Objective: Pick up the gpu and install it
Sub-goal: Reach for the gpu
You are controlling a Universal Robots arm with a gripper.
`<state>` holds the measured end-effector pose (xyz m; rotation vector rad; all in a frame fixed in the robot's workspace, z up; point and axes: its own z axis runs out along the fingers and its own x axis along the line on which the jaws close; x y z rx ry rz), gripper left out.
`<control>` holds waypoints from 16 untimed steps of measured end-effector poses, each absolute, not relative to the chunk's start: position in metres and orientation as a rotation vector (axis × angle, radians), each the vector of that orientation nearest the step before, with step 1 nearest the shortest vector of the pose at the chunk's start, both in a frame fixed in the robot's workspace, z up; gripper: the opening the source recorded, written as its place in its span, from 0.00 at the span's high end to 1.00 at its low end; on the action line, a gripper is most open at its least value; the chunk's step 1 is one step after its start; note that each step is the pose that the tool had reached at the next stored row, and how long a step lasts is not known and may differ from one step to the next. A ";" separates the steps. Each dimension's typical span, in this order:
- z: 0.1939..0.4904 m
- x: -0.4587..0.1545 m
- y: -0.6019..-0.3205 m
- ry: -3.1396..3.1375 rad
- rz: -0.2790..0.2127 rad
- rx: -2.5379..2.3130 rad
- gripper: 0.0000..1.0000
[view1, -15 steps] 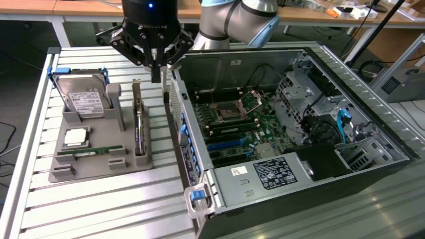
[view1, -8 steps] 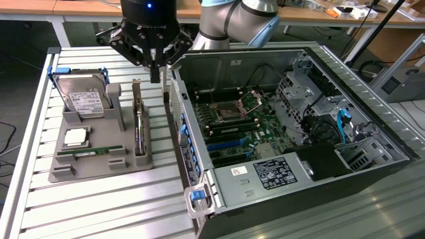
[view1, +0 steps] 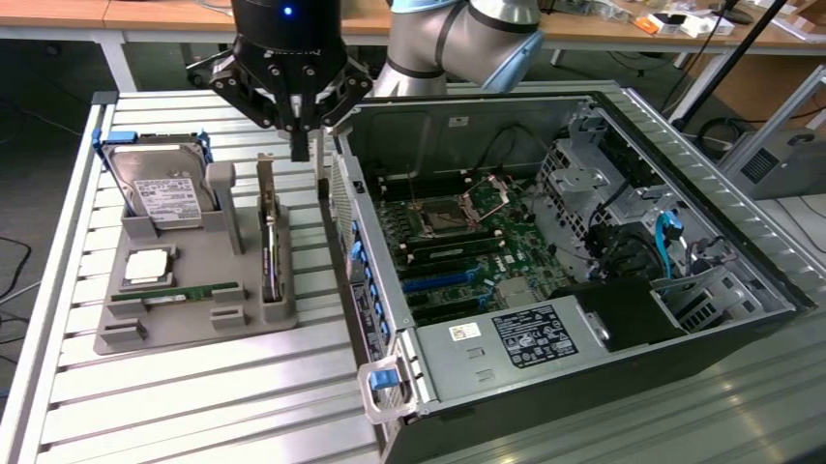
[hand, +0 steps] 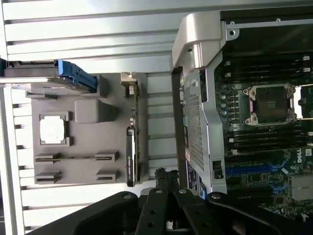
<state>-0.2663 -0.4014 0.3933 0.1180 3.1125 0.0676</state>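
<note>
Closed pincer (view1: 300, 147) hangs empty near the gpu (view1: 270, 256), standing edgewise in its tray (view1: 193, 333); wrist view reveals its top edge

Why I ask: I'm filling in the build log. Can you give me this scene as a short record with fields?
tool: shut, holding nothing, hanging above the gap between holder and case, beside the gpu
gpu: standing on edge in the grey holder, not in the case
holder also carries: hard drive, processor chip, RAM stick
case: side open, motherboard exposed
surface: slatted metal table
</note>
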 end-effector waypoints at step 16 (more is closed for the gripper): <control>0.393 -0.271 -0.402 3.112 0.068 0.118 0.89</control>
